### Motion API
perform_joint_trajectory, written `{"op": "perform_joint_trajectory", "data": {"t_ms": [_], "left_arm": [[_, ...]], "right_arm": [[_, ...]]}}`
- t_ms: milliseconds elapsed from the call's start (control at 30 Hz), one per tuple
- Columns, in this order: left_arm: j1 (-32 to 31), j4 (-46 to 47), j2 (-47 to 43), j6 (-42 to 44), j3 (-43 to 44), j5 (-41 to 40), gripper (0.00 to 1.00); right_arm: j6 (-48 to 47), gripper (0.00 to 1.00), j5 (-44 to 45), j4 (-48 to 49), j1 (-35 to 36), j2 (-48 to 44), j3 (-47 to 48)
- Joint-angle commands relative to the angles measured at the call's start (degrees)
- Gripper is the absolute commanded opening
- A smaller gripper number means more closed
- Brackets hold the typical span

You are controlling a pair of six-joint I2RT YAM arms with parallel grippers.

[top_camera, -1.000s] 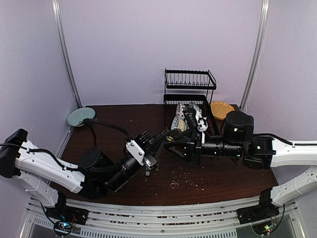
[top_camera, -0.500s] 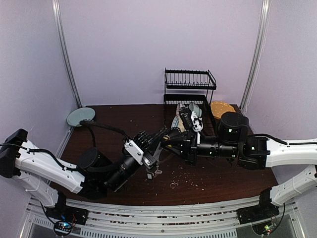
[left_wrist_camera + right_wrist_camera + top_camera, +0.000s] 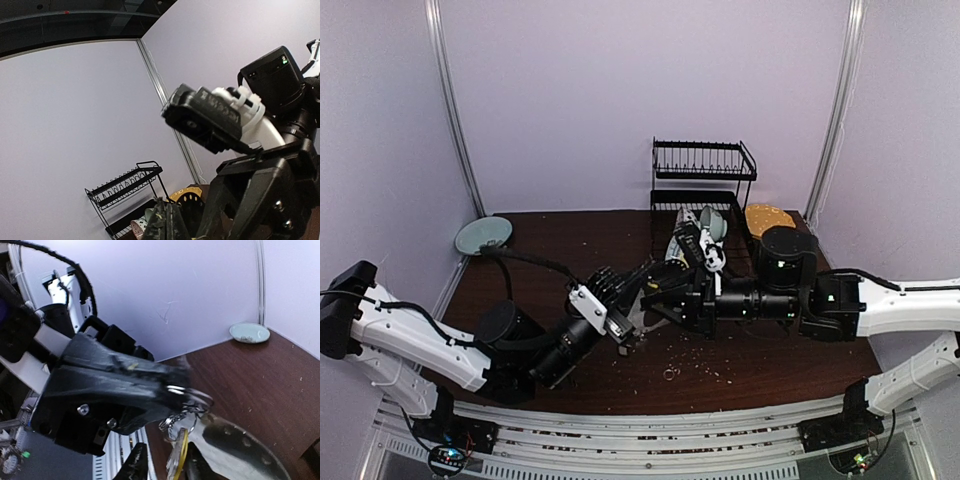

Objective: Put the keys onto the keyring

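Note:
My left gripper [image 3: 632,292] is held above the brown table and meets my right gripper [image 3: 658,296] tip to tip. In the right wrist view the left gripper's black fingers [image 3: 150,385] are shut on the thin grey keyring [image 3: 199,396], from which small rings hang. Below them dangle the keys [image 3: 178,460], a silver key with a yellow tag. They sit between the parted fingers of my right gripper [image 3: 167,467], close to the right finger and apart from the left one. The left wrist view shows the left gripper [image 3: 167,222] shut, with the ring hidden.
A black dish rack [image 3: 705,185] stands at the back with patterned cups [image 3: 698,235] on its lower shelf and a yellow plate [image 3: 767,218] beside it. A teal plate [image 3: 483,235] lies at the back left. A tiny loose ring [image 3: 670,374] and crumbs lie on the table [image 3: 580,240].
My right arm has slid left until its gripper meets the left gripper. The left gripper has barely moved, still holding the ring.

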Motion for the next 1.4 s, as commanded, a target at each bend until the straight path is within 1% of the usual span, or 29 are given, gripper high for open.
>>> {"op": "perform_joint_trajectory", "data": {"t_ms": [0, 100, 233, 367, 433, 500, 567, 600, 633, 667, 800, 900, 1000, 1033, 1067, 1100, 1133, 1200, 1267, 1333, 1367], "left_arm": [[-0.2, 5.2, -3.0, -0.8, -1.3, -1.1, 0.00], [-0.2, 5.2, -3.5, -0.5, -1.6, -1.5, 0.00], [-0.2, 5.6, -3.5, -0.3, -1.8, -1.1, 0.00], [-0.2, 5.7, -3.9, -0.5, -2.2, -0.3, 0.00], [-0.2, 5.6, -4.2, -0.6, -2.3, 0.0, 0.00], [-0.2, 5.3, -4.5, -0.7, -2.3, 0.0, 0.00], [-0.2, 5.0, -4.7, -0.7, -2.4, 0.0, 0.00], [-0.2, 4.9, -4.9, -0.6, -2.4, 0.1, 0.00], [-0.2, 4.7, -5.0, -0.6, -2.4, 0.1, 0.00], [-0.2, 4.6, -5.0, -0.6, -2.4, 0.2, 0.00], [-0.2, 4.1, -5.7, -1.1, -2.5, 0.9, 0.00], [-0.2, 3.4, -6.0, -1.5, -2.5, 2.0, 0.00], [-0.2, 3.3, -6.2, -1.8, -2.7, 2.4, 0.00], [-0.2, 3.3, -6.3, -1.9, -2.7, 2.8, 0.00], [-0.2, 3.3, -6.6, -2.0, -2.8, 3.1, 0.00], [-0.2, 3.3, -6.8, -2.2, -2.9, 3.3, 0.00], [-0.1, 3.3, -6.9, -2.2, -2.9, 3.4, 0.00], [-0.2, 3.2, -7.3, -2.3, -3.0, 3.9, 0.00], [-0.2, 2.9, -7.4, -2.3, -3.0, 4.1, 0.00], [-0.2, 2.5, -7.4, -2.4, -3.0, 4.1, 0.00], [-0.2, 2.3, -7.3, -2.4, -3.0, 4.2, 0.00]], "right_arm": [[-2.7, 0.33, -0.1, -5.3, 0.6, -4.1, 0.3], [-4.4, 0.42, -0.6, -9.5, 0.5, -7.1, 0.7], [-7.8, 0.46, -4.9, -15.7, 0.5, -11.3, 2.0], [-9.9, 0.48, 0.3, -18.3, -0.2, -15.3, 3.6], [-10.7, 0.53, 3.2, -18.0, -1.2, -16.2, 3.8], [-11.4, 0.60, 5.1, -18.2, -2.2, -15.6, 4.3], [-12.9, 0.74, 5.1, -18.2, -3.4, -14.2, 4.8], [-13.8, 0.84, 4.6, -18.0, -4.0, -13.5, 4.9], [-14.6, 0.87, 3.5, -18.3, -4.5, -12.6, 5.6], [-14.9, 0.88, 2.3, -18.8, -5.0, -11.5, 6.6], [-17.2, 0.85, -4.6, -20.4, -6.9, -8.1, 9.5], [-18.1, 0.77, -11.4, -20.5, -8.6, -6.1, 10.3], [-18.9, 0.58, -16.0, -21.9, -9.3, -3.8, 11.4], [-19.0, 0.49, -16.9, -22.2, -9.4, -3.2, 11.7], [-18.9, 0.45, -17.6, -22.3, -9.5, -2.5, 11.9], [-19.0, 0.43, -18.1, -22.3, -9.5, -1.9, 12.1], [-18.9, 0.43, -18.4, -22.2, -9.6, -1.3, 12.3], [-18.7, 0.45, -18.1, -22.0, -10.1, -0.8, 12.3], [-18.6, 0.44, -19.1, -20.9, -11.0, -0.7, 11.7], [-18.0, 0.36, -19.5, -20.1, -11.6, -0.5, 11.4], [-17.9, 0.30, -20.0, -20.1, -11.7, -0.3, 11.5]]}}
